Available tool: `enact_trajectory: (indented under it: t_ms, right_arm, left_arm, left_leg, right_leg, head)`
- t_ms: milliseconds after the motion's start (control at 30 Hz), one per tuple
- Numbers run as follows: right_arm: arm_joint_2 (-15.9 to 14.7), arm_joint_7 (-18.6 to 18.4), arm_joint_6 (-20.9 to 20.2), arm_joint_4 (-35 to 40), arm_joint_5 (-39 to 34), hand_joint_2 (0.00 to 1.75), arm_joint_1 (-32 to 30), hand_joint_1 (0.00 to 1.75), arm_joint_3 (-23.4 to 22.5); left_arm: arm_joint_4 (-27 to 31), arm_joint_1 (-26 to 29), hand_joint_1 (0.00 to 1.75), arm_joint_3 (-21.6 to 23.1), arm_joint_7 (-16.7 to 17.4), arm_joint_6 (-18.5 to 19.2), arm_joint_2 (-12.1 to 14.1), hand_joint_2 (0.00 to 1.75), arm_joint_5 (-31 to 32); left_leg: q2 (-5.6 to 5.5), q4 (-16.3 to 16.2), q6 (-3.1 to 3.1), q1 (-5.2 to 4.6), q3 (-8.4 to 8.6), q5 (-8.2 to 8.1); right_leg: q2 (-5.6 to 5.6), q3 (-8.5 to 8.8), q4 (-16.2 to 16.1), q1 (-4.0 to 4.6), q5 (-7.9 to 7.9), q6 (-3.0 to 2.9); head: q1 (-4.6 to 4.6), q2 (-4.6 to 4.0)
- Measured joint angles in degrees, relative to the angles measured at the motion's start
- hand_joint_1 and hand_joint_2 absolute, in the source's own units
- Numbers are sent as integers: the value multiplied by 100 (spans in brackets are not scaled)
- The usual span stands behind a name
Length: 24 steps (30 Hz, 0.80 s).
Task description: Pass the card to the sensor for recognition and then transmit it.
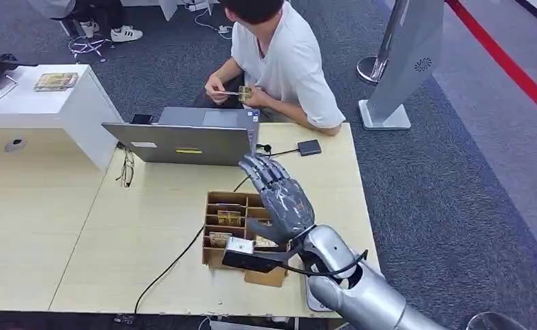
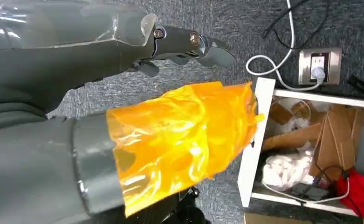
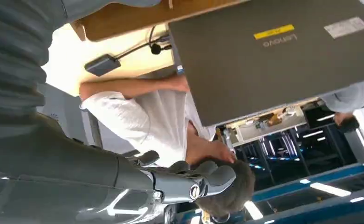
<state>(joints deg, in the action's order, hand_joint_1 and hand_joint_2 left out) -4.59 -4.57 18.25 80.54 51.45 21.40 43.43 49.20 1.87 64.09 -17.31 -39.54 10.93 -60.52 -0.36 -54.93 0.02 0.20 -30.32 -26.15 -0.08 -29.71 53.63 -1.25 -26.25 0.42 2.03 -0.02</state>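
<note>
Head view: right hand [image 1: 279, 196] raised above the wooden table [image 1: 148, 234], fingers spread apart and extended toward the laptop [image 1: 183, 141], holding nothing. Directly beneath the hand sits a cardboard tray [image 1: 214, 256] with dividers, with several cards slotted in its compartments. Beyond the fingertips stands the open grey laptop, lid back facing the robot. Just past the hand to its right lies a small dark sensor box [image 1: 309, 147] on a cable. Farther off, behind the laptop, a seated person [image 1: 286, 62] in a white shirt holds the card [image 1: 245, 93] in both hands, well apart from the robot. Left wrist view: left hand [image 2: 124, 70], thumb wrapped in orange film, fingers straight, holding nothing, over grey carpet.
</note>
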Motion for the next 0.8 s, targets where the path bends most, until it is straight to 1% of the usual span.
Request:
enact_trajectory:
  t_ms: [233,367,467,600,800]
  right_arm:
    - [65,-33,-52,-212,166,175,28,0,122]
    - [135,-118,-61,-286,350,175,48,0,166]
    - [207,-199,-146,-330,422,175,81,0,242]
    - [271,-194,-146,-420,446,175,114,0,308]
    - [387,-269,-214,-540,533,175,175,0,417]
  left_arm:
    - [0,33,0,-101,81,-2,-7,0,197]
    - [72,74,0,-166,217,-28,-2,0,359]
    - [101,76,0,-238,334,-46,-11,0,457]
    - [92,88,0,-335,330,103,-55,0,540]
    - [87,95,0,-437,446,66,-87,0,739]
  left_leg:
    - [0,0,0,0,0,0]
    - [1,0,0,0,0,0]
    - [1,0,0,0,0,0]
    - [1,0,0,0,0,0]
    - [0,0,0,0,0,0]
  right_leg:
    - [0,0,0,0,0,0]
    - [1,0,0,0,0,0]
    - [1,0,0,0,0,0]
    - [1,0,0,0,0,0]
    - [0,0,0,0,0,0]
  head:
    - [0,0]
    - [0,0]
    - [-2,0]
    - [0,0]
    - [0,0]
